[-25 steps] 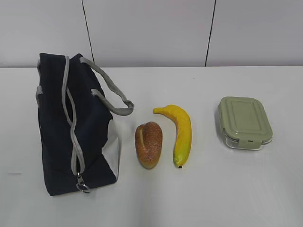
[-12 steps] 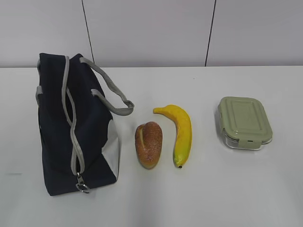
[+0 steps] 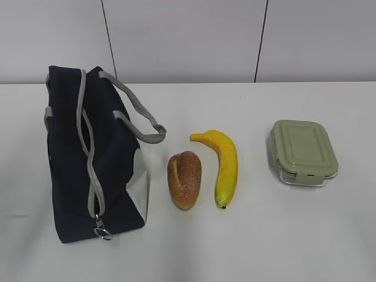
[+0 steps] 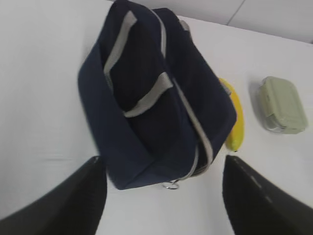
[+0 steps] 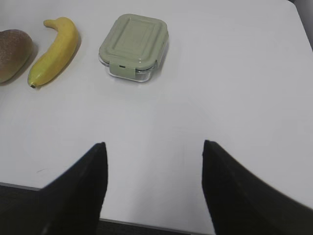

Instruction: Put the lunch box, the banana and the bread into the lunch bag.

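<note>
Nothing on the bench [image 3: 247, 247] has moved. The lunch bag [image 4: 151, 98], unzipped, lies at twelve o'clock from the nearer left hand [image 4: 164, 196], long axis toward it; both hands gape empty.

White table [image 3: 282, 235], matte, smooth, fills the lower two thirds of the exterior view. Behind it a pale grey-white wall [image 3: 188, 35] of flat panels, split by two thin dark vertical seams [image 3: 108, 38]. Light even and diffuse; shadows on the tabletop soft. Dark edge below the table's near rim [image 5: 146, 227] in the right wrist view.
</note>
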You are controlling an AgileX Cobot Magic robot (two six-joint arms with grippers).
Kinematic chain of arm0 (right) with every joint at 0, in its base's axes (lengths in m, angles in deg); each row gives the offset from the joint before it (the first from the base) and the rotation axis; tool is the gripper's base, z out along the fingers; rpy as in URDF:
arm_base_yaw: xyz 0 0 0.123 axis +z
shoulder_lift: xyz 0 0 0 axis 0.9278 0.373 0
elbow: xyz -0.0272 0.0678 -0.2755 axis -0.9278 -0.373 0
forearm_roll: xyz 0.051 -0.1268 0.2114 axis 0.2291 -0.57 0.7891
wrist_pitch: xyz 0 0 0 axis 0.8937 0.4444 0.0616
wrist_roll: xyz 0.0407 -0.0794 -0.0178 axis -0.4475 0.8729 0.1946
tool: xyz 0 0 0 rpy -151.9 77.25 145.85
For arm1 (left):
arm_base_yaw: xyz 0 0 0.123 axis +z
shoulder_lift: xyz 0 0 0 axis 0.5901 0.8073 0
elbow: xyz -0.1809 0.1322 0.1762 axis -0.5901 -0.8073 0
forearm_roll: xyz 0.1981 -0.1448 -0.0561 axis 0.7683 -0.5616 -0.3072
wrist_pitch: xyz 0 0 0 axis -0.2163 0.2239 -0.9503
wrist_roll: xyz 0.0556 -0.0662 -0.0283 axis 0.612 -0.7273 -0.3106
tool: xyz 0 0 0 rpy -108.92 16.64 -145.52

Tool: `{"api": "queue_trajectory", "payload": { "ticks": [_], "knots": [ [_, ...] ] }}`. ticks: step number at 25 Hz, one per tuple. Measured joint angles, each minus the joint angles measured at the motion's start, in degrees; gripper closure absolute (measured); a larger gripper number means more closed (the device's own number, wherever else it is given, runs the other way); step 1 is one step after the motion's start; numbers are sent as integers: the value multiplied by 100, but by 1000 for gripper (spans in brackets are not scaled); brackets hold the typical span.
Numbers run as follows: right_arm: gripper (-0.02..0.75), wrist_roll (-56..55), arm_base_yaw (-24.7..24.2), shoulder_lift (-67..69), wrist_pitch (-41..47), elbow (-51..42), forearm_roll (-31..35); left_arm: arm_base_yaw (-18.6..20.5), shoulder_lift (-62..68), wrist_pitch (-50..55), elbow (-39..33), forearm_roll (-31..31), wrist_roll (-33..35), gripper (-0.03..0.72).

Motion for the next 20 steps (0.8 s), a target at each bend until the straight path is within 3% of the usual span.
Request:
{"api": "queue_trajectory", "payload": {
  "ticks": [11,20],
  "knots": [
    [262,0,0,0,0,0,0,0,2927,-112,1492,-1269,-3,157],
    [262,0,0,0,0,0,0,0,4749,177,2310,-1519,-12,258]
  ]
}}
